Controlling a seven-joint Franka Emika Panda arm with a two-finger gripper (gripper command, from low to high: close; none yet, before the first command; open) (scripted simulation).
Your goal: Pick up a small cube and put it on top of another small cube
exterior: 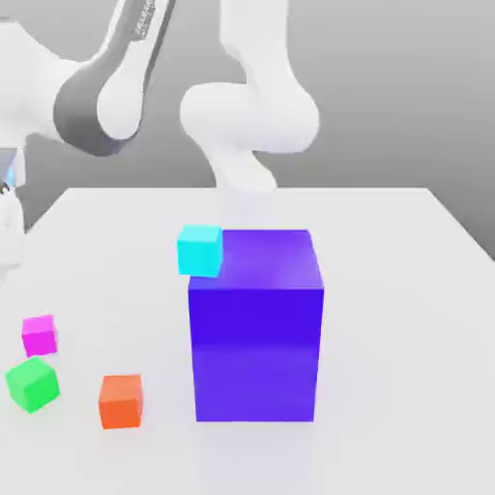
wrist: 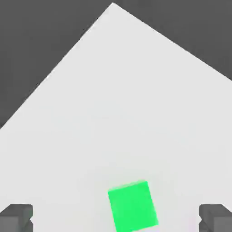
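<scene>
The small magenta-pink cube (exterior: 40,334) rests on the white table (exterior: 387,290) near the exterior view's left. Close in front of it are a green cube (exterior: 32,384) and an orange cube (exterior: 121,401). In the hand view my gripper (wrist: 117,219) is open, its two dark fingertips (wrist: 16,217) spread wide. The green cube (wrist: 133,206) lies on the table below, between them and untouched. Part of the white hand (exterior: 8,232) shows at the exterior view's left edge, above those cubes.
A big blue-purple block (exterior: 256,324) stands mid-table, much taller than the cubes. A cyan cube (exterior: 200,249) shows at its upper left corner. The arm's white links (exterior: 251,116) rise behind the table's far edge.
</scene>
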